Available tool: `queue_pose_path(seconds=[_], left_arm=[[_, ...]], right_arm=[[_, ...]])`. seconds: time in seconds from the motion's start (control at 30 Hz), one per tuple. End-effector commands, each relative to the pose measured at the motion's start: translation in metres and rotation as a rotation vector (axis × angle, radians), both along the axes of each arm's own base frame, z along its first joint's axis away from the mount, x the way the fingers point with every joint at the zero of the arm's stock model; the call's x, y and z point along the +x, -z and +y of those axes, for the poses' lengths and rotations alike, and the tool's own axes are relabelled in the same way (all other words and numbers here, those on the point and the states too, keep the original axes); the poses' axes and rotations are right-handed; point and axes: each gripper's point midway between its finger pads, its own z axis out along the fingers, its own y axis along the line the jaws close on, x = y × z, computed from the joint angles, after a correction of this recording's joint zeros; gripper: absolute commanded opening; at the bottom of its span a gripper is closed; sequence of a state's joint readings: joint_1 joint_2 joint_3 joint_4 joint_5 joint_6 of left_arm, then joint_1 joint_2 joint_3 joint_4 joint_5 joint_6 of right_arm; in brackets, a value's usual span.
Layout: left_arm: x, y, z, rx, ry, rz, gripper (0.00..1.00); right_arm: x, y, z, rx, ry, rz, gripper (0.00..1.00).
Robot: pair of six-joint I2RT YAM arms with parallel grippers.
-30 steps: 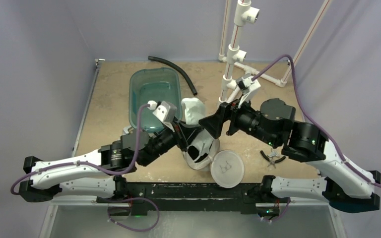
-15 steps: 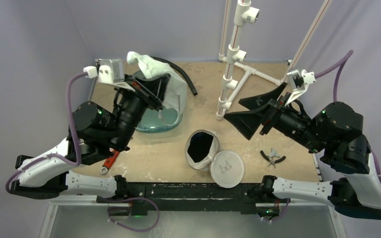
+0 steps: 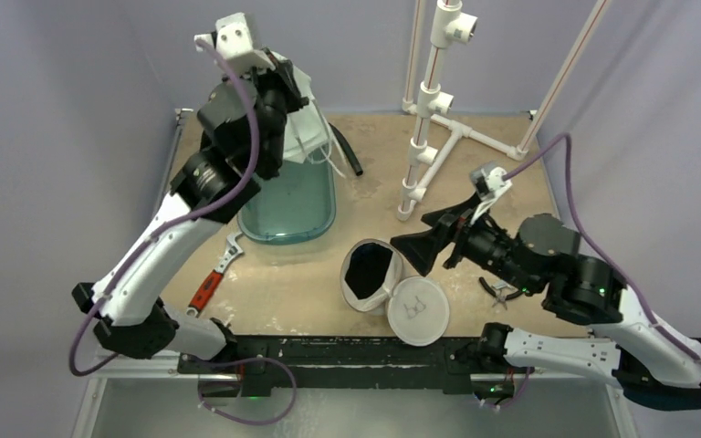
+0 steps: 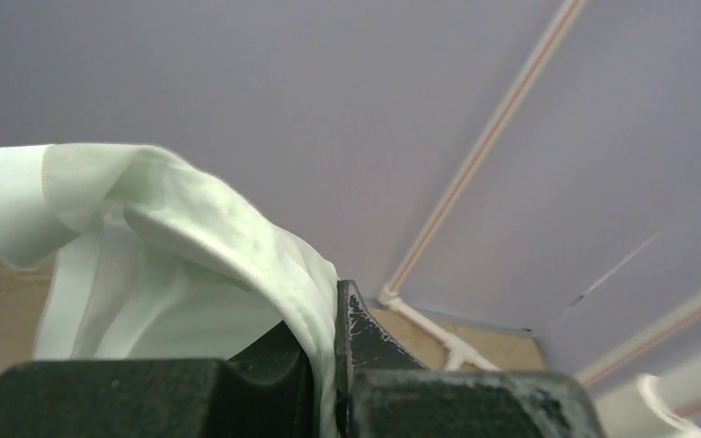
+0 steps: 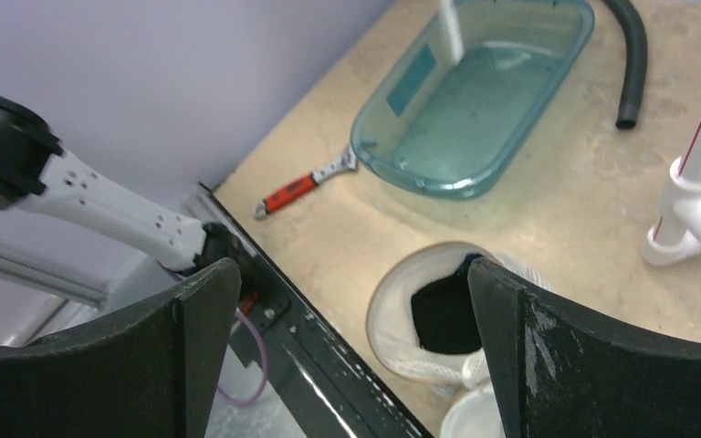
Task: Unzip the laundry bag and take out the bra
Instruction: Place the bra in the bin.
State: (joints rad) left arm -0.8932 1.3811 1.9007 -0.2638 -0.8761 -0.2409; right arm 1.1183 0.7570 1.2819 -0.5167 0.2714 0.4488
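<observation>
The left gripper (image 3: 290, 91) was clamped on the white bra (image 3: 308, 128), high over the teal tub (image 3: 283, 239); it hung limp, light and soft, so a pinch at a cup edge seemed enough. The right gripper (image 3: 427, 235) stood spread wide beside the laundry bag (image 3: 370, 274), which lay unzipped on the table (image 3: 374, 196), dark cloth still inside

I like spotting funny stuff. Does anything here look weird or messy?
The laundry bag gapes open, its round lid flopped flat beside it. The left pincer holds a white bra dangling high over the teal tub.
</observation>
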Motion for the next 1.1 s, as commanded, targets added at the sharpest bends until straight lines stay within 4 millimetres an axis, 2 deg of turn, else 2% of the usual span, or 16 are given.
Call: queue_pose_path(seconds=[0.0,0.13,0.3,0.4,0.57,0.67,0.83,0.93,0.97,1.07], left_arm=[[0.040,0.022,0.013,-0.097,0.078,0.059,0.00],[0.080,0.043,0.044,-0.186,0.055,0.085,0.00],[0.129,0.076,0.061,-0.274,0.064,0.135,0.00],[0.161,0.096,0.066,-0.332,0.089,0.170,0.00],[0.207,0.129,0.068,-0.395,0.143,0.216,0.00],[0.221,0.148,0.063,-0.406,0.152,0.244,0.00],[0.230,0.173,0.063,-0.418,0.138,0.253,0.00],[0.232,0.201,0.066,-0.413,0.116,0.290,0.00],[0.232,0.204,0.065,-0.417,0.122,0.282,0.00],[0.225,0.231,0.062,-0.433,0.135,0.311,0.00]], right_arm=[[0.008,0.010,0.003,0.039,0.039,0.003,0.98],[0.007,0.044,0.006,0.015,0.039,0.044,0.97],[0.007,0.075,-0.001,0.008,0.062,0.074,0.97],[0.009,0.086,-0.011,0.000,0.102,0.068,0.97],[0.014,0.090,-0.029,-0.009,0.167,0.055,0.97],[0.014,0.091,-0.035,-0.016,0.184,0.049,0.97],[0.014,0.094,-0.040,-0.018,0.201,0.052,0.97],[0.013,0.096,-0.039,-0.006,0.189,0.050,0.97],[0.013,0.097,-0.039,-0.004,0.189,0.053,0.97],[0.013,0.098,-0.038,-0.006,0.189,0.056,0.97]])
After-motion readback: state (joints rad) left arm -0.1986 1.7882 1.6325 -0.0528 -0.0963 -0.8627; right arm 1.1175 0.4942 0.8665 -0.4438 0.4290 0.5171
